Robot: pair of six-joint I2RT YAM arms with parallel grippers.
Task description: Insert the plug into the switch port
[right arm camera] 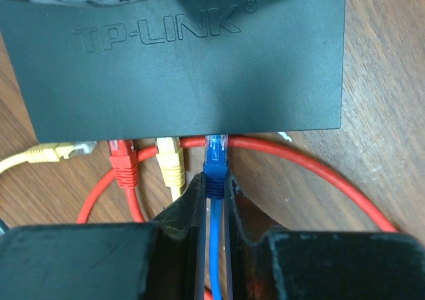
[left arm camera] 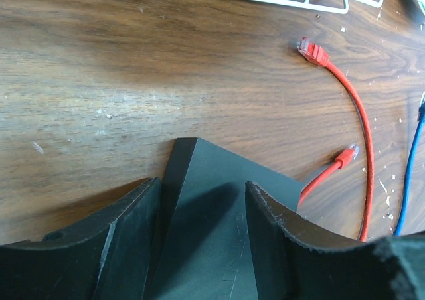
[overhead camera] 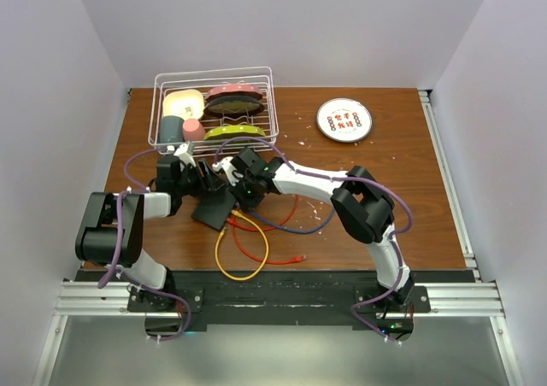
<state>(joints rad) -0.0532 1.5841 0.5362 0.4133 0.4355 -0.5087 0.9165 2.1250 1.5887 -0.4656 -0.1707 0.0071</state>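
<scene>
Switch (overhead camera: 214, 208) sits left of the table's (overhead camera: 410, 198) middle in the top view, with cables (overhead camera: 217, 254) looped at its near side. Left wrist view alone shows the left gripper (left arm camera: 202, 187) half-spread, fingers (left arm camera: 126, 247) straddling a switch corner; clamped or not, I cannot tell. Right wrist view alone shows the port edge: right gripper (right arm camera: 214, 192) nipped tight on the blue plug (right arm camera: 216, 155), its nose at a port beside the yellow plug (right arm camera: 171, 166) and red plug (right arm camera: 123, 164).

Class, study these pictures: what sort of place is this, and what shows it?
Probably a robotics lab test cell: left arm and right arm bolted at a wooden table, plain walls closing it in, and practice props, a switch with cables.
</scene>
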